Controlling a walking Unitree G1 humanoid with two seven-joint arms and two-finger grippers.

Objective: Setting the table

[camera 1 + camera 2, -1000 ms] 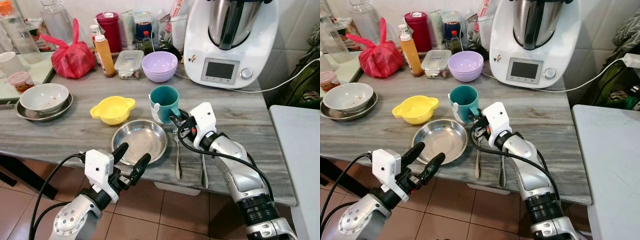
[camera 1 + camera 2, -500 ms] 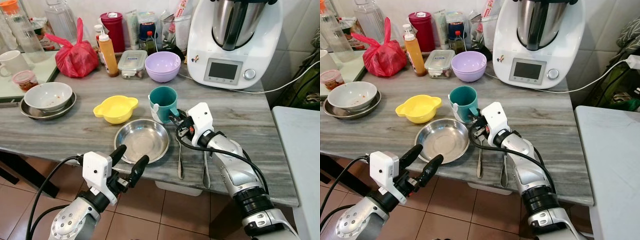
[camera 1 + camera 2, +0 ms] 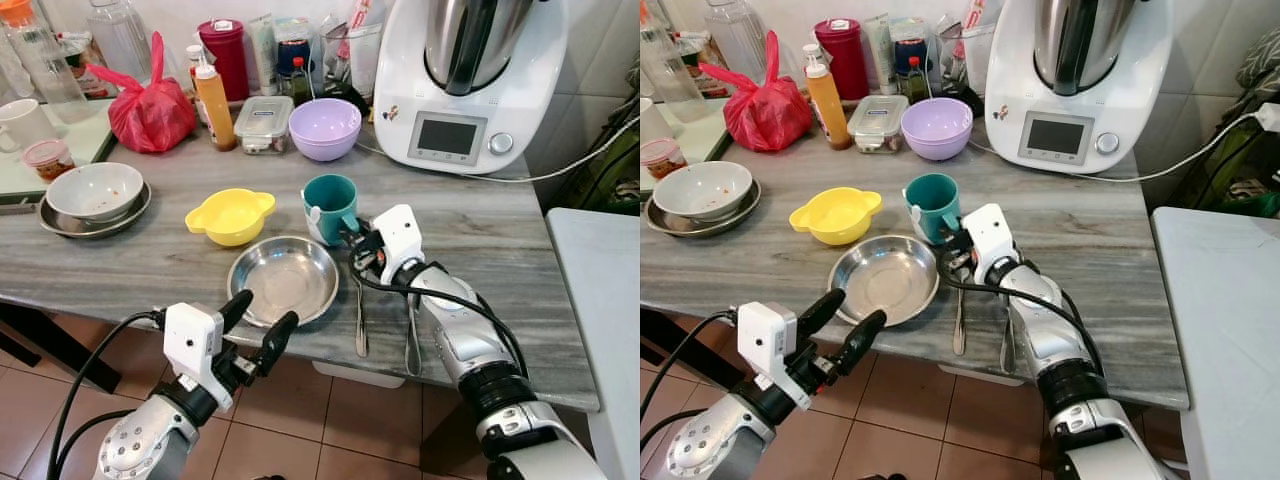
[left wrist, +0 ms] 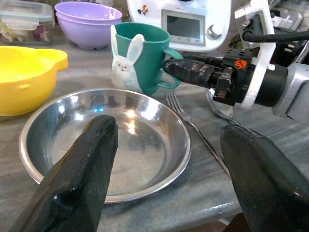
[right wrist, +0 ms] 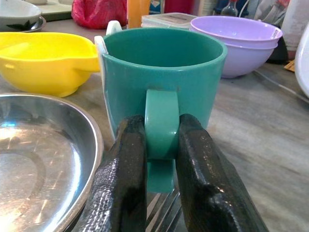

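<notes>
- Landmark: steel plate point(image 3: 284, 280), flat on the grey bench point(image 3: 150, 255), near its front edge.
- Teal mug point(image 3: 331, 207) stands upright on the bench just behind the plate's right rear rim; white rabbit figure on the side facing the plate, handle turned toward the right arm.
- Right gripper point(image 5: 161, 159): fingers point(image 5: 123, 179) clamped on the mug handle, one pad on each side of the loop. Wrist view confirms contact on both sides. Mug base appears to rest on the bench.
- Fork point(image 3: 359, 312) lies on the bench just right of the plate, tines pointing to the rear, under the right gripper.
- Spoon point(image 3: 411, 335) lies right of the fork, roughly parallel to it, partly covered by the right arm.
- Yellow bowl point(image 3: 231, 216) sits behind the plate to the left, near it but apart.
- Purple bowl point(image 3: 323, 128) well behind the plate, beside a white kitchen machine point(image 3: 470, 80).
- Left gripper point(image 3: 255, 322): hangs off the bench, in front of the plate's front rim, fingers apart and holding nothing.
- Stacked bowl and plate point(image 3: 95, 195) far left of the steel plate.
</notes>
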